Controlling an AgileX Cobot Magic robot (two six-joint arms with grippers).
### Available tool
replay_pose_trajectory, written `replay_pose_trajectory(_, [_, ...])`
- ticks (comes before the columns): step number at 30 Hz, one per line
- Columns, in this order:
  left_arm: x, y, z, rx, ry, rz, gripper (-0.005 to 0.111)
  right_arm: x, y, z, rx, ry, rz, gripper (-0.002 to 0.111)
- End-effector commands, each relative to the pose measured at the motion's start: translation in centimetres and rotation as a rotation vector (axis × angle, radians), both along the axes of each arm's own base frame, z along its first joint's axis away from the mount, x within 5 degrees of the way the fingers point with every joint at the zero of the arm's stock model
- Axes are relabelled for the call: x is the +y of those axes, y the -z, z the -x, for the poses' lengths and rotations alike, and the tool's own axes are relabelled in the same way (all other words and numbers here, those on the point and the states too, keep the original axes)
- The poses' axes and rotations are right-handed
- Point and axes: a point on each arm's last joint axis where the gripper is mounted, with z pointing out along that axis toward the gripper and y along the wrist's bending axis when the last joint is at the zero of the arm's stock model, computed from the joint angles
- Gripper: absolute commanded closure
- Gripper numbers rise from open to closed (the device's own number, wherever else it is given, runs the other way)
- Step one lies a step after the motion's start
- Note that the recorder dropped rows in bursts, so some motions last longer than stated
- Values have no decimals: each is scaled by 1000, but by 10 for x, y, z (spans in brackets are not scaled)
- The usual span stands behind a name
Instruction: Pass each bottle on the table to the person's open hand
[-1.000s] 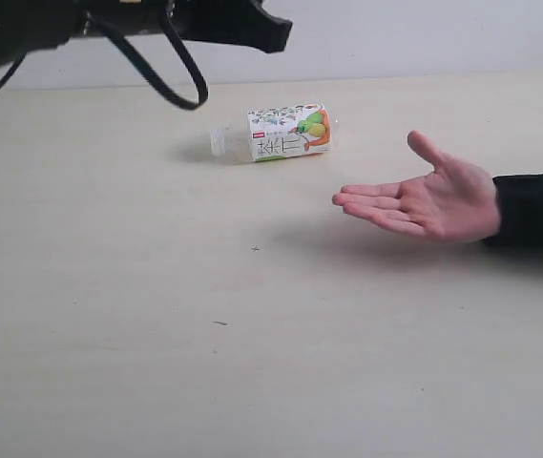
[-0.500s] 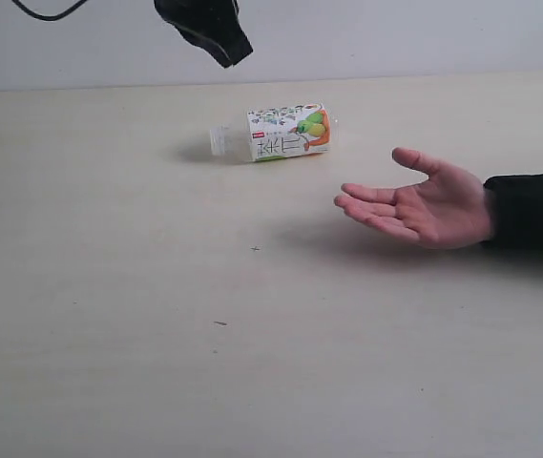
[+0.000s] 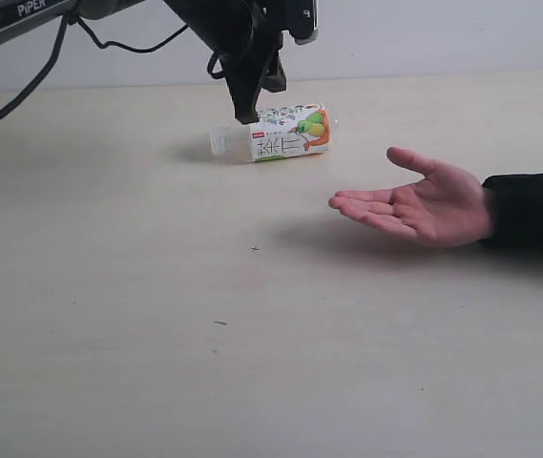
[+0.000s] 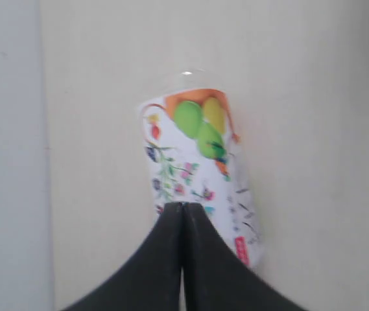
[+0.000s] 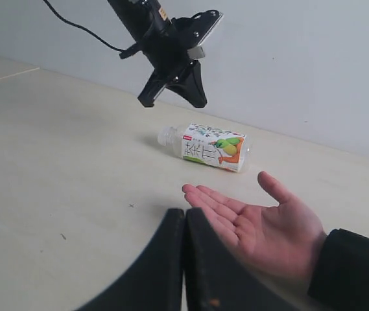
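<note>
One clear bottle with a white fruit-print label (image 3: 285,134) (image 4: 197,162) (image 5: 211,148) lies on its side at the far middle of the pale table (image 3: 137,343), its cap end pointing left. My left gripper (image 3: 247,116) (image 4: 182,205) hangs shut just above the bottle's left part, holding nothing. In the right wrist view my right gripper (image 5: 184,210) is shut and empty, above the table just short of the person's fingertips; the exterior view does not show it. The other bottles are out of view.
The person's open hand (image 3: 424,205) (image 5: 262,227) hovers palm up over the table at the right, with a dark sleeve (image 3: 533,210) behind it. A pale wall (image 3: 424,33) backs the table's far edge. The left arm's cable (image 3: 23,91) hangs at the upper left.
My left gripper has swung in from the upper left and come down to just above the bottle. The person's hand has sunk a little. The bottle has not moved.
</note>
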Motion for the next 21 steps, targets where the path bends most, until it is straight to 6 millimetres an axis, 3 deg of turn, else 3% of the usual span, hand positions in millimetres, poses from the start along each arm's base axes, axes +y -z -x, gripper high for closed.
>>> replay_pose_trajectory(1, [-1,10,-12,-72,-31,42,107,0,0,0,-17,3,-4,108])
replay_pose_trajectory(3, [0,11,-12,-66,-36,43,100,0,0,0,-17,3,-4,108])
replay_pose_trajectory(5, [2,11,-13,-59,-40,41,77,0,0,0,-17,3,-4,108])
replay_pose_trajectory(6, [2,11,-13,-61,-39,36,57,0,0,0,-17,3,-4,108])
replay_pose_trajectory(8, [3,11,-14,-68,-39,26,38,0,0,0,-17,3,-4,108])
replay_pose_trajectory(9, [4,11,-14,-69,-39,22,34,0,0,0,-17,3,-4,108])
replay_pose_trajectory(21, [10,21,-18,-59,-125,-27,34,0,0,0,-17,3,-4,108])
